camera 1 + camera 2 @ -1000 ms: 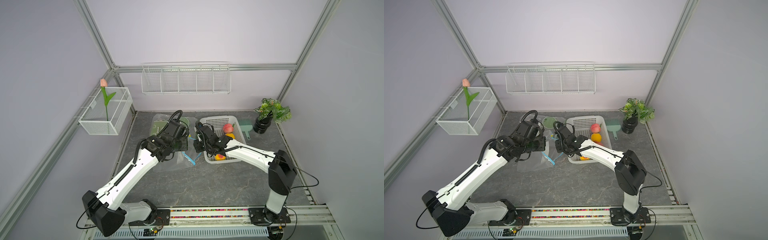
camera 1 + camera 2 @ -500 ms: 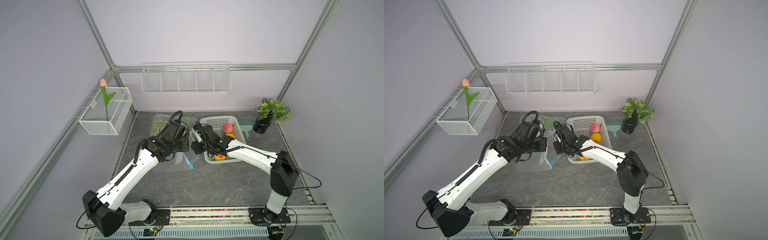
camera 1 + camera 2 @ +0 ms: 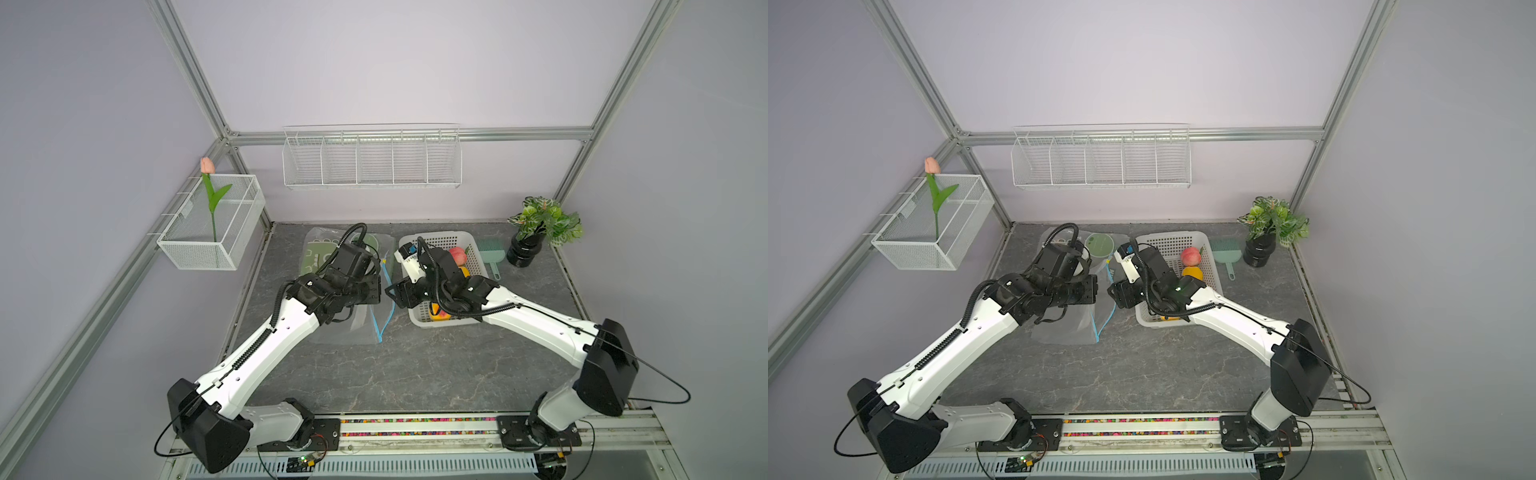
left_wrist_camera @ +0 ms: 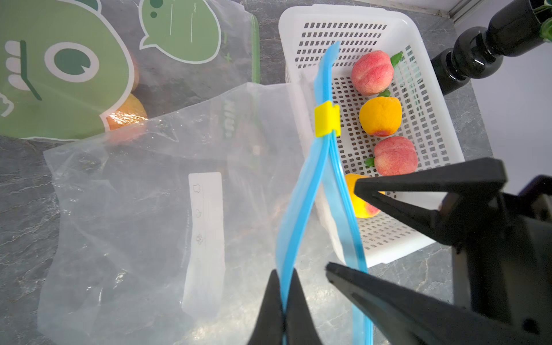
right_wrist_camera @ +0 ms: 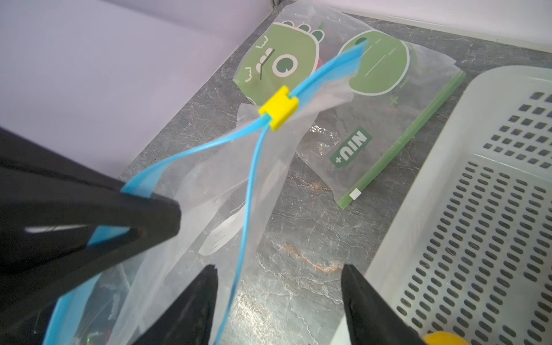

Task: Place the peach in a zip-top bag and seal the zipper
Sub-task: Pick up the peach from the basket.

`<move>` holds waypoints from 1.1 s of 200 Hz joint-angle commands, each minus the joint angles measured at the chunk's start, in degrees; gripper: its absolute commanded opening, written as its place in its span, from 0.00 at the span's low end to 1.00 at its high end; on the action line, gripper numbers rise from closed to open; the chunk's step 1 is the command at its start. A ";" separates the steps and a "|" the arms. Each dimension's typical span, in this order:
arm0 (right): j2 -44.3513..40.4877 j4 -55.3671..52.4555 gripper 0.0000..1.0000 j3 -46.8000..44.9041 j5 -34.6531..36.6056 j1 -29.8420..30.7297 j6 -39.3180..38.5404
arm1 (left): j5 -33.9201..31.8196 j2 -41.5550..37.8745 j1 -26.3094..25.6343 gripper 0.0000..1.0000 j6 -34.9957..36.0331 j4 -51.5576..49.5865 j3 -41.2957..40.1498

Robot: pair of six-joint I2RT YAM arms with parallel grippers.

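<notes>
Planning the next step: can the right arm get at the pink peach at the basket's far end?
Probably yes: the right gripper is open, gripping nothing, the peach lies uncovered in the open-topped basket beside it; the left gripper pinches the bag's rim.

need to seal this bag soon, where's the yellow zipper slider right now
In the left wrist view the yellow slider sits on the blue zipper track near its far end, beside the white basket.

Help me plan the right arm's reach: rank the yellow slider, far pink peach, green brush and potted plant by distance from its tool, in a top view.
From the right tool:
1. Yellow slider, close by, on the clear bag.
2. Pink peach, at the basket's far end.
3. Green brush, beside the basket.
4. Potted plant, far corner.
</notes>
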 commanded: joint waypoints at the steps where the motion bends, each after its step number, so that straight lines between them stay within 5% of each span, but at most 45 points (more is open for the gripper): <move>1: -4.33 1.86 0.69 -3.01 0.61 -2.43 0.59 | -0.93 0.15 -0.28 0.00 -0.88 0.31 -0.29; 94: -8.48 -12.71 0.75 -9.57 1.69 -14.35 -2.79 | -1.75 -1.50 -0.28 0.00 -0.58 0.92 -0.85; 161: -1.84 -14.90 0.81 -9.22 -4.28 -17.23 -5.38 | -3.07 -3.35 -0.28 0.00 -1.00 1.74 -1.69; 220: 6.98 -17.32 0.83 -4.17 -2.75 -17.19 -5.72 | -2.75 -3.04 -0.32 0.00 -1.04 1.70 -1.89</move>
